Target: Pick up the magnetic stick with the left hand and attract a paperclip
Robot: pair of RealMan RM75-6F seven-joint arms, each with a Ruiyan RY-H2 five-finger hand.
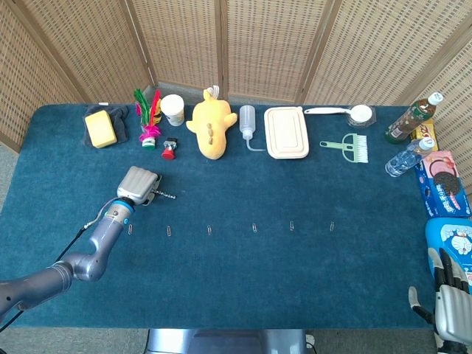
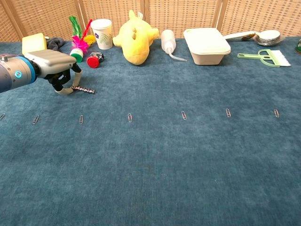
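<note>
the magnetic stick (image 2: 83,89) lies flat on the blue cloth of the counter (image 2: 188,160), on the robot's left side, in front of the feathered shuttlecock (image 2: 78,44) and the small red object (image 2: 94,60). it is thin, short and dark, with a beaded or ribbed look along its length and a dull metallic glint; in the head view only one end pokes out past the hand.

the left hand (image 2: 56,66) hangs palm down right over the stick's near end, its fingers (image 2: 66,89) curled downward around that end and reaching the cloth. whether they have actually closed on the stick i cannot tell: the stick looks to be flat on the counter, so it seems not yet lifted.

as a thing to handle, it is probably light and rigid, but slim and low against a soft pile, so the fingers have little to get under (a pinch across its width, near the covered end, looks the likeliest hold). if smooth metal, it could roll or slip out of a loose grip.

a row of paperclips sits nearer the robot; the closest paperclip (image 2: 81,119) lies just in front of the hand.

the right hand (image 1: 450,302) rests far off at the counter's right corner, fingers apart and holding nothing.
</note>
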